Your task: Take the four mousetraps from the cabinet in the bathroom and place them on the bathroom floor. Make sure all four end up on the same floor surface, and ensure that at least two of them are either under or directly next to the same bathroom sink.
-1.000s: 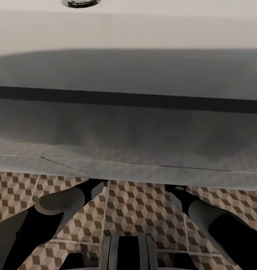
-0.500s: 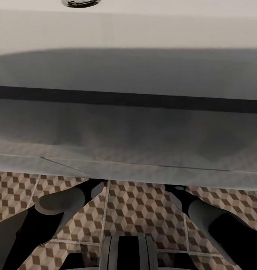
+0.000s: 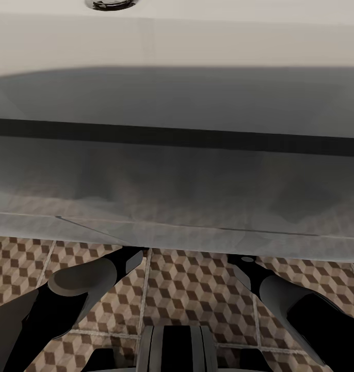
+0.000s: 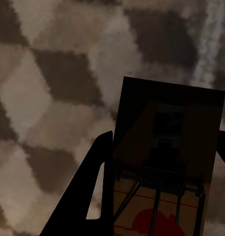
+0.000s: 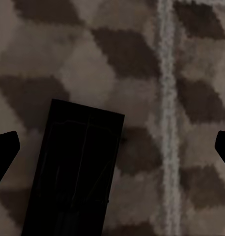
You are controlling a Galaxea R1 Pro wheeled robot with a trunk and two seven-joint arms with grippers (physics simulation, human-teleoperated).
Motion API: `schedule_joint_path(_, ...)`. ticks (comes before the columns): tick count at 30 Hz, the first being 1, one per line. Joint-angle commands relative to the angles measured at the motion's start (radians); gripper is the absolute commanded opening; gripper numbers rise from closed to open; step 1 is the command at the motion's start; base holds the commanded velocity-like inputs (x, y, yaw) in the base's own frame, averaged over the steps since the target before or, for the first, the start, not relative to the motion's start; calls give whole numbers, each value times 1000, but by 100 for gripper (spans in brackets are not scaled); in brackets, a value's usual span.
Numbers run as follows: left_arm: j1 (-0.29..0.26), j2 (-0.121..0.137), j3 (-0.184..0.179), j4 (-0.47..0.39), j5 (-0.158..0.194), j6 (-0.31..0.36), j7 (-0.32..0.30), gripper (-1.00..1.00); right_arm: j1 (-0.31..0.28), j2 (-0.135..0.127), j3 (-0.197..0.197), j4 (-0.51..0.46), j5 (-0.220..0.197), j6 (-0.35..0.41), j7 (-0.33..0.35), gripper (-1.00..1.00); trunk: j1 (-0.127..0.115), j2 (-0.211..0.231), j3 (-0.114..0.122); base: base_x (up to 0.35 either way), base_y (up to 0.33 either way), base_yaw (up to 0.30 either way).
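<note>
Black fingers of the left claw point(image 4: 164, 187) clamp a dark brown mousetrap point(image 4: 166, 167) by its sides, its wire spring and red mark showing, held close above the patterned floor tiles point(image 4: 43, 98). The right claw point(image 5: 112, 147) is spread wide, fingertips at nine and three o'clock; a second mousetrap point(image 5: 73, 172) lies flat on the tiles between them, untouched, with a pale grout line point(image 5: 166, 98) beside it. From the head camera, both arms reach under the white sink point(image 3: 177, 46) at twelve o'clock.
</note>
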Motion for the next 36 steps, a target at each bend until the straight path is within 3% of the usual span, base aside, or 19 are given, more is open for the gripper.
schedule_joint_path(1,-1,1,-8,-3,7,-4,8,-100,0,0,9,-1,-11,-2,-3,100,0,0,0,0,0,0)
schedule_joint_path(19,-1,1,-8,15,7,-4,8,-100,0,-1,8,-1,-10,-3,-3,100,0,0,0,0,0,0)
schedule_joint_path(20,-1,1,-8,18,7,-4,8,100,0,-1,8,-1,-10,-3,-3,100,0,0,0,0,0,0)
schedule_joint_path(36,-1,1,-7,29,7,-5,8,100,1,-1,7,-1,-10,-3,-3,100,0,0,0,0,0,0)
